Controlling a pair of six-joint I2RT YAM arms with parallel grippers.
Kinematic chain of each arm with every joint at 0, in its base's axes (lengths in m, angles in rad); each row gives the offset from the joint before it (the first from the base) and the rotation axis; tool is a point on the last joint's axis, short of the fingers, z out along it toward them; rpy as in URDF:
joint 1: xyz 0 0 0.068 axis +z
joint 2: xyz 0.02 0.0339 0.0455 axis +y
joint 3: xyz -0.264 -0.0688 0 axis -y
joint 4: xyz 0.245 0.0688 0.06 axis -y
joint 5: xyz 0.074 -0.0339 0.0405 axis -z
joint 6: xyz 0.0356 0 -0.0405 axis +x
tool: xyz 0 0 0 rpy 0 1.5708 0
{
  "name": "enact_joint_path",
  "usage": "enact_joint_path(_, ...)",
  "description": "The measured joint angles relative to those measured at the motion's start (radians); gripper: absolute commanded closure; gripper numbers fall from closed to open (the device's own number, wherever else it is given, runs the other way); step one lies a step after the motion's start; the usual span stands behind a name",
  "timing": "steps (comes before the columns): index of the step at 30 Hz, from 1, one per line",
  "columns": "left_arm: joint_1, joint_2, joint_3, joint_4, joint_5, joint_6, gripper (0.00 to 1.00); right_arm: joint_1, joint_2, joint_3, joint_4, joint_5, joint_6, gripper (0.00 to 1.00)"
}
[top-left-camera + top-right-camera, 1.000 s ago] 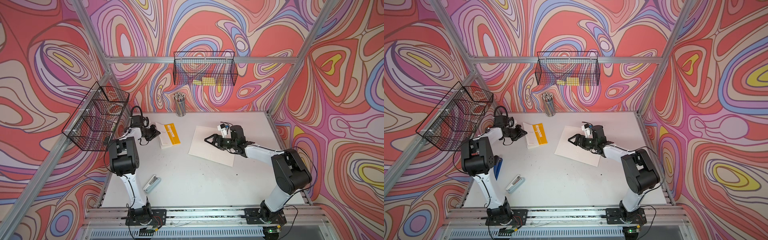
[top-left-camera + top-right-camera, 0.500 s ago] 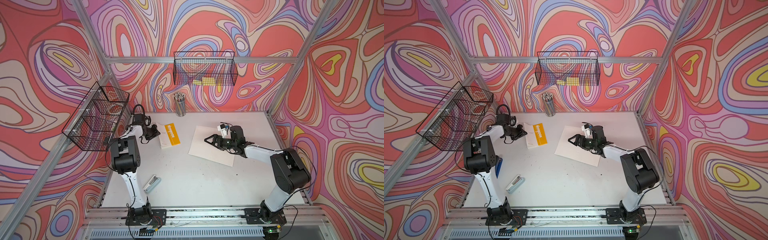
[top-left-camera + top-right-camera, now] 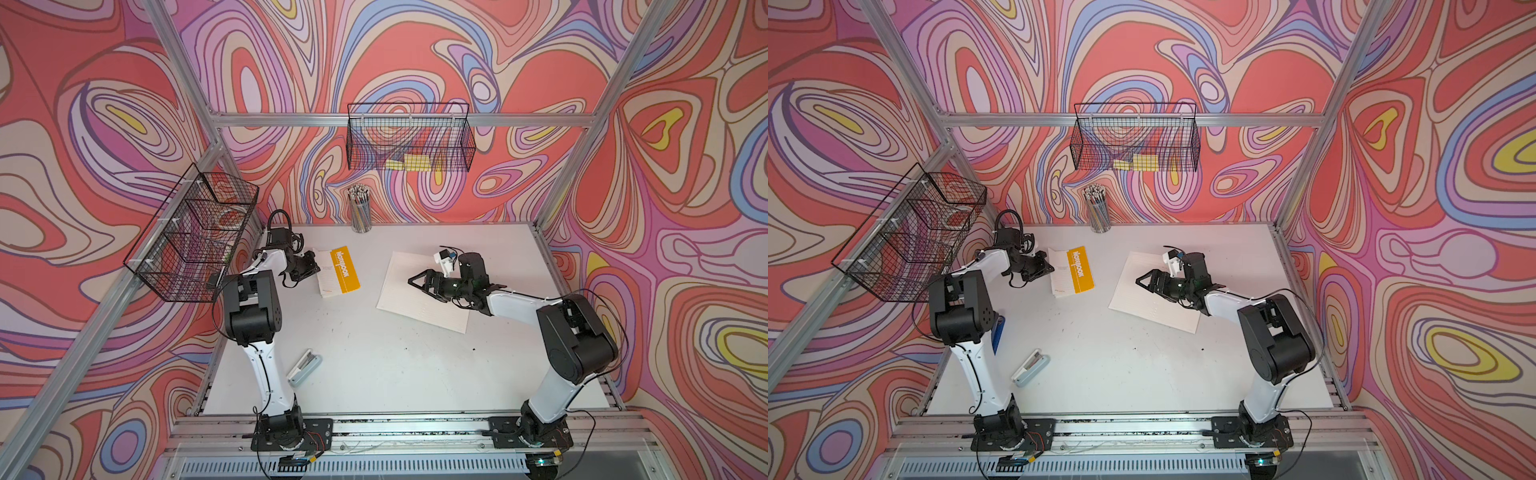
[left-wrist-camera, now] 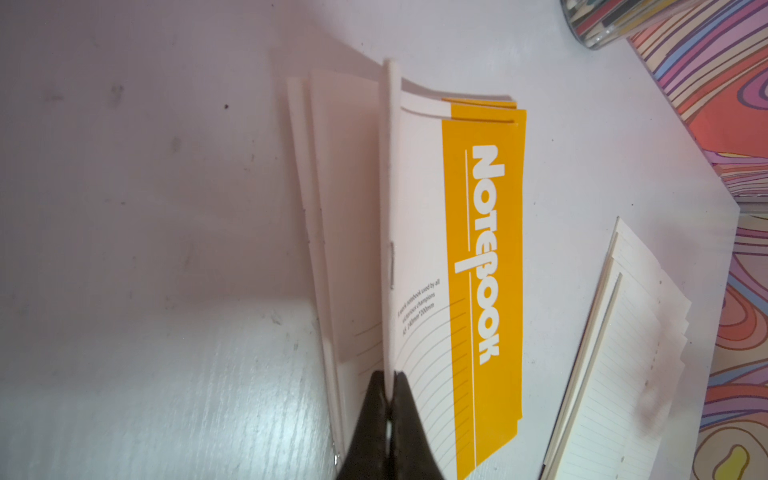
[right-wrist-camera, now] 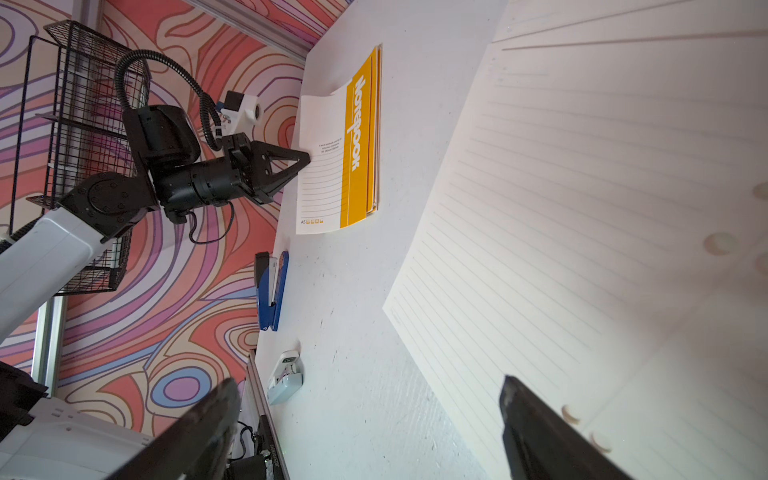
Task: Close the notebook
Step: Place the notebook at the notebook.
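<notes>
The notebook [image 3: 338, 272] has a white and yellow cover printed "NOTEBOOK" and lies at the back left of the white table [image 3: 374, 353]. My left gripper [image 3: 313, 270] is at its left edge. In the left wrist view that gripper [image 4: 390, 386] is shut on a thin white stapled edge of the notebook [image 4: 419, 249], which stands raised. The printed cover falls to one side of it and the covers of more notebooks lie beneath to the other. My right gripper [image 3: 412, 281] is open over lined sheets [image 3: 419, 305], holding nothing [image 5: 370, 424].
A cup of pencils [image 3: 360, 210] stands at the back edge. A pale stapler [image 3: 304, 368] lies near the front left, and a blue stapler [image 3: 998, 336] at the table's left edge. Wire baskets hang on the left wall [image 3: 191, 237] and the back wall [image 3: 409, 141].
My left wrist has turned slightly, still pinching the notebook's edge. The right arm and the lined sheets have stayed put.
</notes>
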Motion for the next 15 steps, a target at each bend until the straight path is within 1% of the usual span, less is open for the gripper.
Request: enact_joint_path(15, 0.000, 0.000, 0.000, 0.000, -0.013, 0.001, 1.00, 0.000, 0.000, -0.003, 0.005, 0.001, 0.006, 0.02)
